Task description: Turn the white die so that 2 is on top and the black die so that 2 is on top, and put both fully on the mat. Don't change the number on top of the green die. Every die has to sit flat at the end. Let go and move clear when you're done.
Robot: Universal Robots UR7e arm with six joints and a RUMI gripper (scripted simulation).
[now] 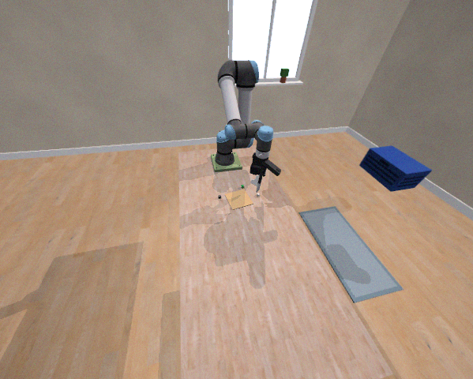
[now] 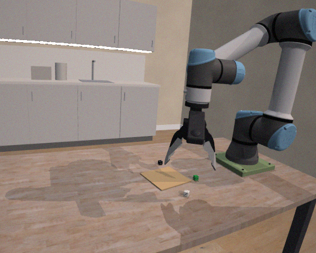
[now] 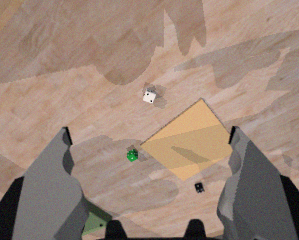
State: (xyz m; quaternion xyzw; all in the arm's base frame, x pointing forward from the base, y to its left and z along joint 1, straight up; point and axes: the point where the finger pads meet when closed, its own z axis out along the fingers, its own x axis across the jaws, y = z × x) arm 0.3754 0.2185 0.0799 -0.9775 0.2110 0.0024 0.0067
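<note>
White die (image 3: 149, 96) lies off the mat, ahead of the spread, empty hand (image 3: 149, 165)

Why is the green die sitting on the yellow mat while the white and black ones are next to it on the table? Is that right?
Not quite. The green die is off the mat too, on the table beside its edge. The wrist view shows it. The white die and black die are beside the mat, as you said.
</note>
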